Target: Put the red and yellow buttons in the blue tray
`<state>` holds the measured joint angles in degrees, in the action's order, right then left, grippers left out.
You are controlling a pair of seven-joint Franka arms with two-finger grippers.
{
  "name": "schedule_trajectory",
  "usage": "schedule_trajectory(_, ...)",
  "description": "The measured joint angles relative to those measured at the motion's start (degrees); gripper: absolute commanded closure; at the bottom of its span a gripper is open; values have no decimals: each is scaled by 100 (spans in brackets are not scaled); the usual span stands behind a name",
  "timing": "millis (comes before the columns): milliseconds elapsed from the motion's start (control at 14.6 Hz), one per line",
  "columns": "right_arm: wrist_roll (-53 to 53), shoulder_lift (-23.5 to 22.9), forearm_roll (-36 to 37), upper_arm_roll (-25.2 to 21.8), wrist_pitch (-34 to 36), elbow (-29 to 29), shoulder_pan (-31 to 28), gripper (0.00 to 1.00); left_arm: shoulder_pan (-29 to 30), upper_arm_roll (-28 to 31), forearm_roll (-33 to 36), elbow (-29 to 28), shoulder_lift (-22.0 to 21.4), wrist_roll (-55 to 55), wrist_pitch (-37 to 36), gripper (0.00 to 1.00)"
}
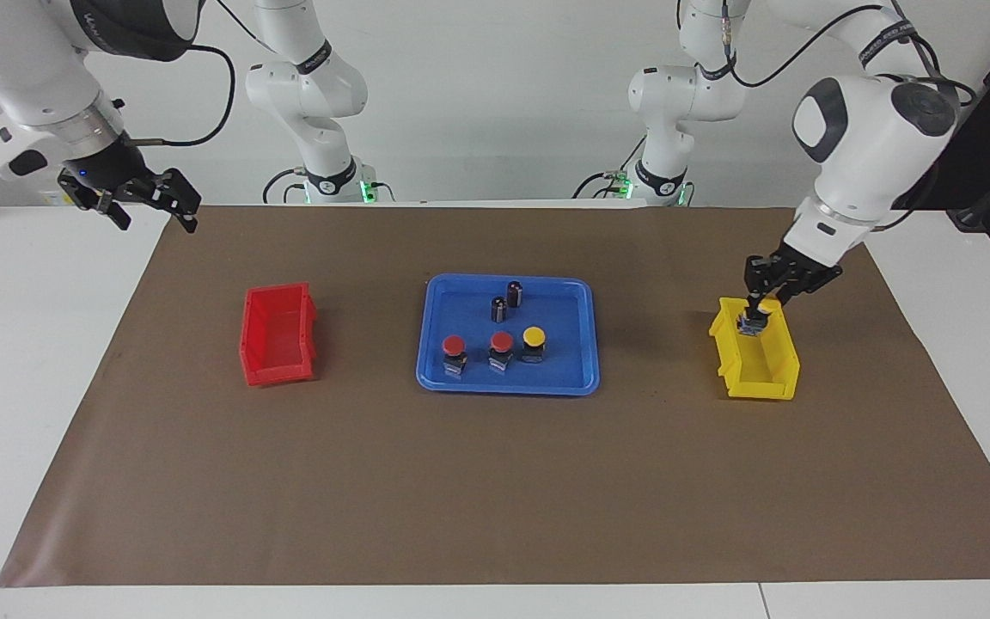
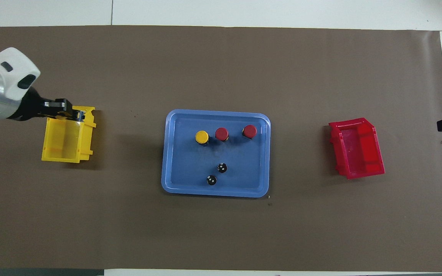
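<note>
blue tray (image 1: pixel 585 378), yellow bin (image 1: pixel 783 389), red bin (image 1: pixel 276 371)

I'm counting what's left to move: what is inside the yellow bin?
The yellow bin shows only its bare floor. The left gripper holds a yellow button over the bin's rim farthest from the robots, covering part of the bin in the facing view.
</note>
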<state>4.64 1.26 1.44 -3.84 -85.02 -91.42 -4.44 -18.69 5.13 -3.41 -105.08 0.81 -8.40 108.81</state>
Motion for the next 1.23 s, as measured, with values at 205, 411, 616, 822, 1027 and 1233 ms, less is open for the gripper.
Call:
schedule_trajectory(205, 0, 0, 0, 36, 0, 0, 0, 0, -1130, -55, -1, -26, 421, -963, 507, 99)
schedule_trajectory(411, 0, 0, 0, 35, 2, 0, 0, 0, -1642, -60, -2, -47, 928, -1459, 1023, 99)
schedule_trajectory(616, 0, 0, 0, 31, 2, 0, -1, 0, -1781, -54, -3, -82, 1213, -1602, 1322, 99)
schedule_trajectory(822, 0, 0, 0, 32, 2, 0, -1, 0, -1871, -53, -3, -146, 1279, -1638, 1433, 99)
schedule_trajectory(1027, 0, 0, 0, 32, 2, 0, -1, 0, -1947, -52, -3, -213, 1374, -1759, 1521, 98)
schedule_trajectory(1233, 0, 0, 0, 32, 2, 0, -1, 0, -2002, -48, -3, -230, 1550, -1822, 1578, 89)
